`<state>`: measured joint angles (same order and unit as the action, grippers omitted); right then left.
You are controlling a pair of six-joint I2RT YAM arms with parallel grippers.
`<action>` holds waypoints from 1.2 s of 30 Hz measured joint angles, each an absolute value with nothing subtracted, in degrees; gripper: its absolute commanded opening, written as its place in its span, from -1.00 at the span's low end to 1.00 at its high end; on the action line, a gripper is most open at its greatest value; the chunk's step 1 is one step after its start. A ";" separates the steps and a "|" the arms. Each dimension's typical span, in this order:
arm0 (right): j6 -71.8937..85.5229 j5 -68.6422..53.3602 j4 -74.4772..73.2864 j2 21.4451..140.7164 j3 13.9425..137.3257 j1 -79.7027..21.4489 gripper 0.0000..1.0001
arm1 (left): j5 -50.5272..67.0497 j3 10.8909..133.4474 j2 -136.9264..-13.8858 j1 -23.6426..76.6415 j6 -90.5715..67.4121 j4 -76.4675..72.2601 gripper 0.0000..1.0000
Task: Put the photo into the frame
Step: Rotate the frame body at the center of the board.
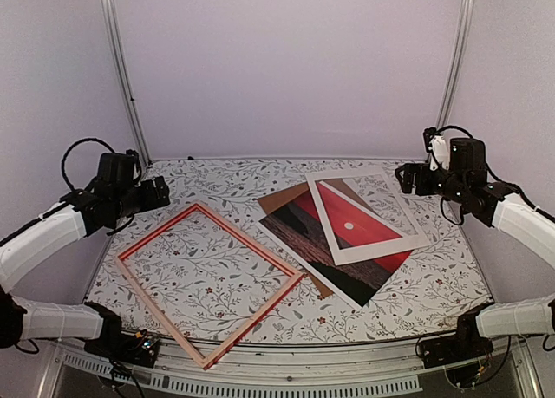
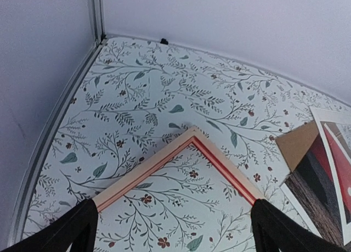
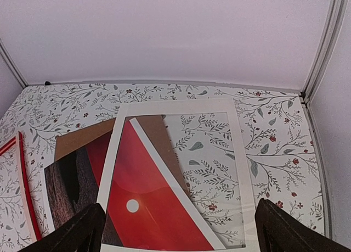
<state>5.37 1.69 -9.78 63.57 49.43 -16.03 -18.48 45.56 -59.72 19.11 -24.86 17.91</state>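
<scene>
The frame [image 1: 251,239] lies flat at the left of the table, pale wood back up, with a red inner edge. Its far corner shows in the left wrist view [image 2: 192,134]. The photo [image 1: 342,268], red and dark brown with a white dot, lies face up right of it, on a brown backing board [image 1: 282,200]. A white mat border [image 1: 381,249] lies skewed over its red half. In the right wrist view the photo [image 3: 142,180] shows through the mat [image 3: 175,105]. My left gripper [image 1: 160,192] [image 2: 174,230] hovers open short of the frame's far corner. My right gripper [image 1: 405,179] [image 3: 178,230] hovers open over the mat's near right part.
The floral tablecloth [image 1: 225,177] covers the table. White walls and metal posts [image 1: 121,68] enclose the back and sides. The backing board's corner [image 2: 299,145] sticks out behind the photo. The frame's red edge [image 3: 24,180] shows at the left of the right wrist view.
</scene>
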 measured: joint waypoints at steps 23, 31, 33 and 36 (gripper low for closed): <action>7.70 -6.35 -9.74 67.00 49.45 -15.94 0.98 | -16.23 38.04 -67.33 4.08 -55.75 38.92 0.99; 8.16 -8.08 -9.76 68.25 49.45 -15.94 0.98 | -13.54 32.34 -67.96 2.28 -61.04 39.77 0.88; 8.16 -8.14 -9.76 68.31 49.45 -15.94 0.98 | -12.58 31.53 -68.40 1.80 -61.17 38.65 0.77; 8.16 -8.16 -9.76 68.34 49.47 -15.94 0.98 | -11.40 30.65 -69.47 1.58 -60.90 36.40 0.64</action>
